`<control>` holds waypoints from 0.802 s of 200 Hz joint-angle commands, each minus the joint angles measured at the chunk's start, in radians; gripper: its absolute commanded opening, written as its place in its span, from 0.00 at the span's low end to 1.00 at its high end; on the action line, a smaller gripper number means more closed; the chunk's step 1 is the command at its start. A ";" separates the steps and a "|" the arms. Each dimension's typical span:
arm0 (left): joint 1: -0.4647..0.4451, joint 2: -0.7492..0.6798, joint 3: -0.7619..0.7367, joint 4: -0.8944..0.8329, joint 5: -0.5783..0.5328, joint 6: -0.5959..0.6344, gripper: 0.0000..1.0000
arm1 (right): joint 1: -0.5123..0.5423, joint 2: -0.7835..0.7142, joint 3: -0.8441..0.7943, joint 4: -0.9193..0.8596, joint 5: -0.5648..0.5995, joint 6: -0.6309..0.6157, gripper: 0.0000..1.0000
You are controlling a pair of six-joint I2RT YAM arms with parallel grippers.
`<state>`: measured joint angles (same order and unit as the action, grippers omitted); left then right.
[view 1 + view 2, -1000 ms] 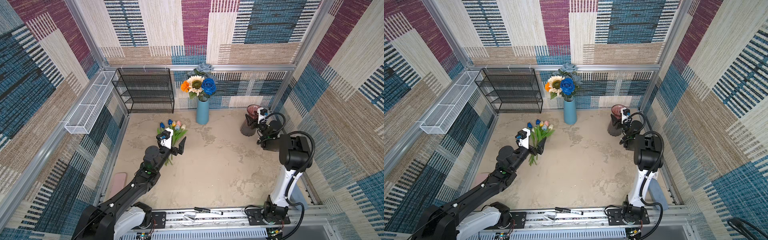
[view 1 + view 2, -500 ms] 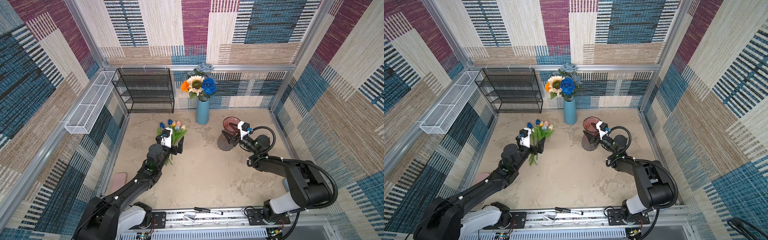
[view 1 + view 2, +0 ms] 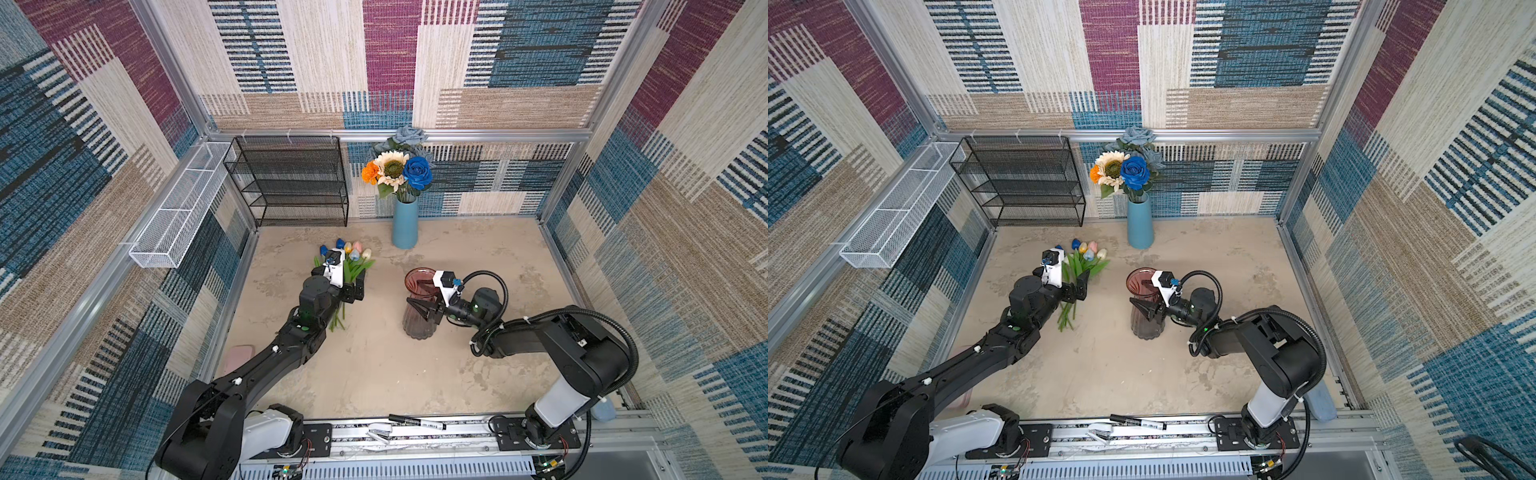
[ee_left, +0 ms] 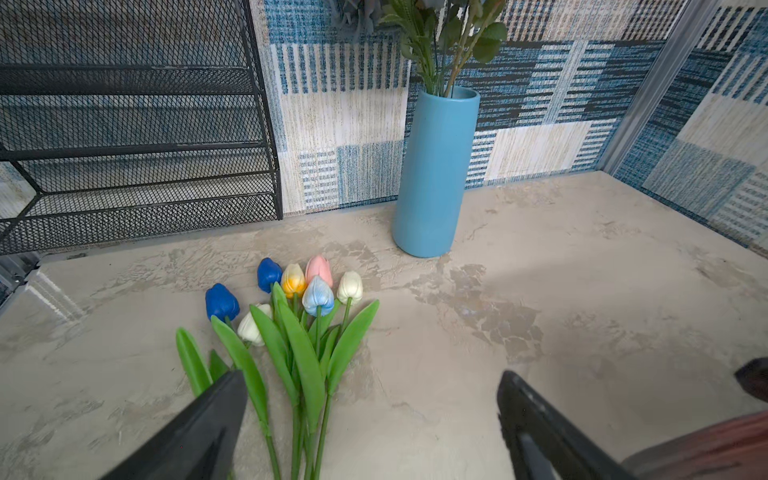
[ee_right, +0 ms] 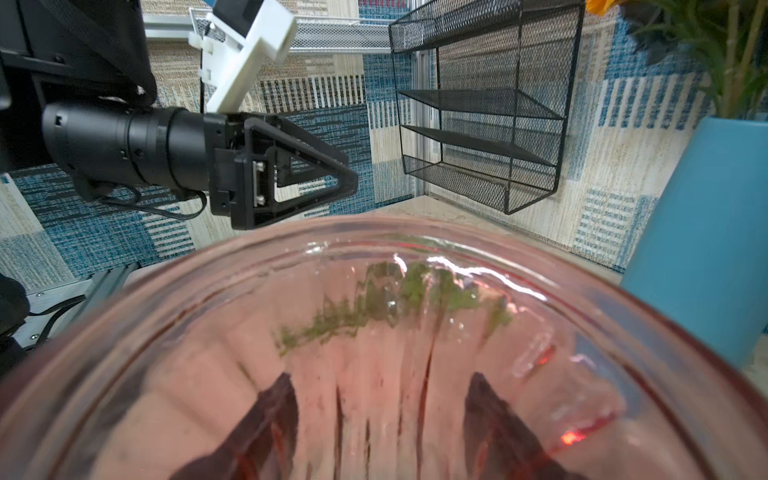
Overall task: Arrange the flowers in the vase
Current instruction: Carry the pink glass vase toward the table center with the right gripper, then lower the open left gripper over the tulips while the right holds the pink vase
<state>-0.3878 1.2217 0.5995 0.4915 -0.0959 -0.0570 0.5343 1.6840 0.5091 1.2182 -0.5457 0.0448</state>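
Your left gripper [image 4: 370, 376], jaws wide apart, hangs well above the green stems of the bunch of small blue, white, yellow and pink plastic tulips [image 4: 299, 328]. The bunch lies flat on the mottled beige table [image 3: 374, 374], left of centre. Its blooms point to the far edge and its stems run back along your outstretched left arm, off-centre in the gap. Your right gripper [image 3: 422, 311], clamped on the ribbed pink glass vase [image 3: 417, 328], holds it upright mid-table, apart from the bunch.
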 commanded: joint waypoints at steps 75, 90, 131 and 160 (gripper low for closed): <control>0.039 0.027 0.045 -0.113 -0.029 -0.097 0.96 | 0.053 0.138 0.072 0.269 0.105 -0.103 0.49; 0.052 0.021 0.039 -0.131 -0.053 -0.116 0.96 | 0.056 0.139 0.081 0.242 0.111 -0.111 0.70; 0.107 0.025 0.045 -0.187 -0.034 -0.168 0.96 | 0.058 0.119 0.063 0.249 0.116 -0.100 1.00; 0.152 0.030 0.076 -0.268 -0.029 -0.209 0.96 | 0.058 0.054 0.025 0.245 0.146 -0.085 1.00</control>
<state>-0.2657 1.2476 0.6407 0.2970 -0.1268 -0.2073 0.5907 1.7832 0.5587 1.4166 -0.4343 -0.0559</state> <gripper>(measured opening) 0.963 0.995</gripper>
